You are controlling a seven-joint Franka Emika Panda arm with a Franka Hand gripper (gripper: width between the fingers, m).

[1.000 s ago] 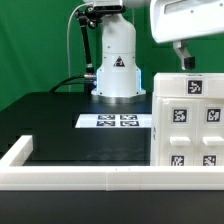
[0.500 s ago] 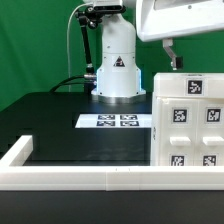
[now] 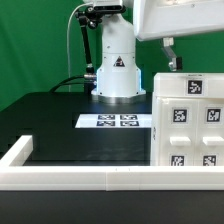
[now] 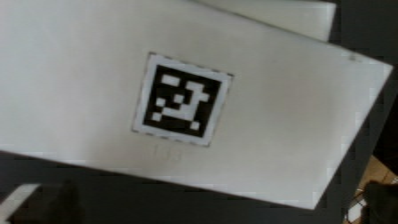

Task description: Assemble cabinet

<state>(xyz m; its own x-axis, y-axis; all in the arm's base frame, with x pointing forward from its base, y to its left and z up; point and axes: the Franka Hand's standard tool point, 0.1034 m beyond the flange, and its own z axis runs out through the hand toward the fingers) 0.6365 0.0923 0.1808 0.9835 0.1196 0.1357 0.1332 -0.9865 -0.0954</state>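
A black table [image 3: 60, 115] is carrying everything here, and a low white rim [image 3: 70, 178] is running along its near edge and turning back at the corner on the exterior view's left. The marker board [image 3: 117, 121] is lying flat on the dark surface, just in front of the robot's white base [image 3: 118, 85], which is standing at the far side. The cabinet [image 3: 188, 125] is sitting on the table at the exterior view's right, its tagged face showing, right behind the rim.
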